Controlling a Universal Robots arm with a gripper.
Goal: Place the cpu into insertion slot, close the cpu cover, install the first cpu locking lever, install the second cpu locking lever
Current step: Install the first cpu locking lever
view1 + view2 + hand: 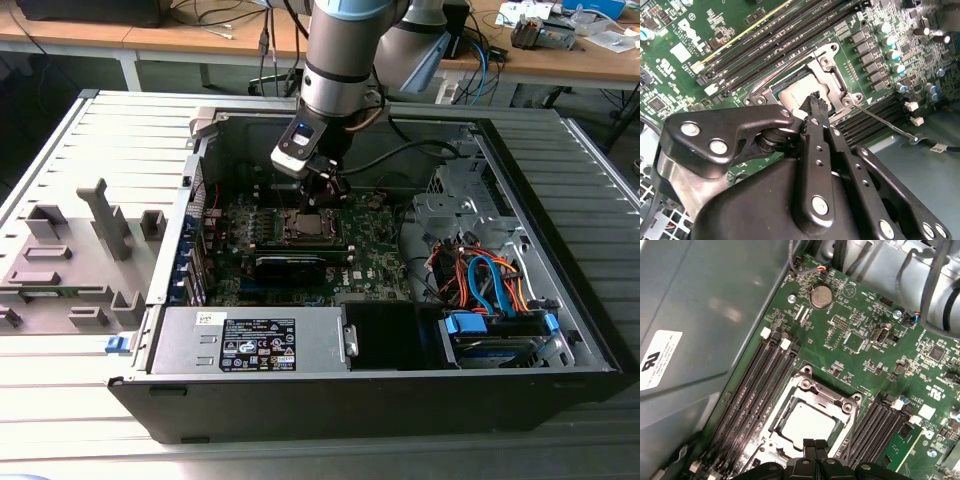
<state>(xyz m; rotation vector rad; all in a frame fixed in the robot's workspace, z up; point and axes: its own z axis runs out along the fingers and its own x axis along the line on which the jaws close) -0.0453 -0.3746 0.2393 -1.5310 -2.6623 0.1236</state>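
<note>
The open computer case (560, 170) is lying on the slatted grey counter (60, 420), and the arm is reaching down into it. The claw (815, 100) is hovering at the edge of the socket with its two fingers pressed together and nothing between them; whether the tips are touching the metal cannot be told. The green board (865, 325) is carrying the insertion slot (308, 226) between two banks of long black memory slots (760, 385). The cpu cover (826, 391) is lying flat over the slot, with its silver frame running around a large window. The cpu (805, 422) is sitting inside the slot, and its pale metal top is showing through that window. A thin wire locking lever (885, 122) is projecting sideways from one corner of the frame and is judged to be unlatched. Handling is being judged as follows. The cpu is light, stiff and smooth-topped, and it is fragile on its contact side. With the frame overlapping its edges, it is offering no grip and is needing none. The cover is thin, rigid sheet metal, so pressure is best applied on a frame bar and never through the window. The lever is springy, narrow and likely slippery, so the hold point is its outer bent end, where the leverage is greatest.
</note>
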